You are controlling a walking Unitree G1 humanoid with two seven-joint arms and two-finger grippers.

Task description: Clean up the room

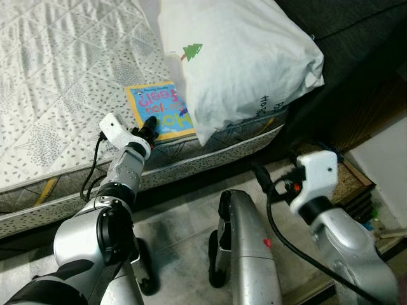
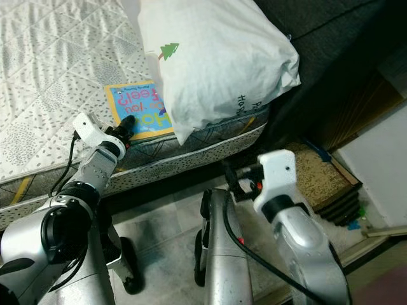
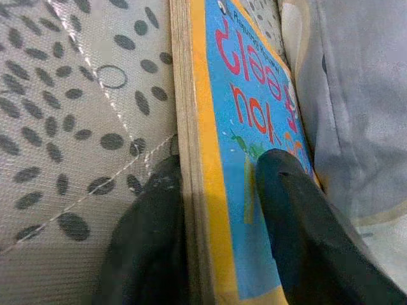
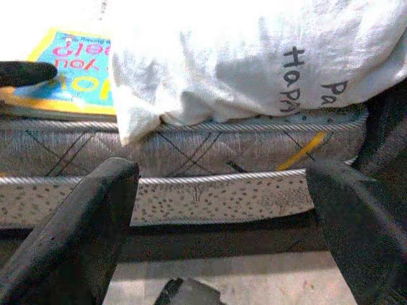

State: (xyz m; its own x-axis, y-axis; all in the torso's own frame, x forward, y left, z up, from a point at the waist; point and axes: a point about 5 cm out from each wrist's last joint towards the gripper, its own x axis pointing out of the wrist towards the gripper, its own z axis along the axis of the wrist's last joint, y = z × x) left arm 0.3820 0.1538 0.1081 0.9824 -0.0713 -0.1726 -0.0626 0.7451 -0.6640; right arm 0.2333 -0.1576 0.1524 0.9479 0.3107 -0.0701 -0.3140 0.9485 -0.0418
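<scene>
A book [image 1: 160,109] with a blue cover and a yellow border lies flat on the mattress [image 1: 57,76], close to its near edge, with its right side tucked under a big white pillow [image 1: 235,57]. The left gripper [image 1: 150,124] is at the book's left edge with its jaws closed on it. In the left wrist view one black finger [image 3: 305,229] presses on the blue cover and the other finger [image 3: 149,248] sits under the book's thick edge, against the spotted mattress fabric, so the book is clamped between the two.

The head views add the wider layout: the pillow, printed with a small green tree, hangs slightly over the mattress edge, and a dark couch [image 1: 356,38] stands on the right. The right wrist view shows the mattress side from low down, with the book's near edge on top, the left gripper's black fingertip on its cover, and black lettering on the pillow.

The right gripper [image 4: 222,222] hangs low before the mattress side, well apart from the book, with its fingers spread wide and nothing between them. A brown mat [image 1: 346,181] lies on the floor [image 1: 184,216] at the far right.
</scene>
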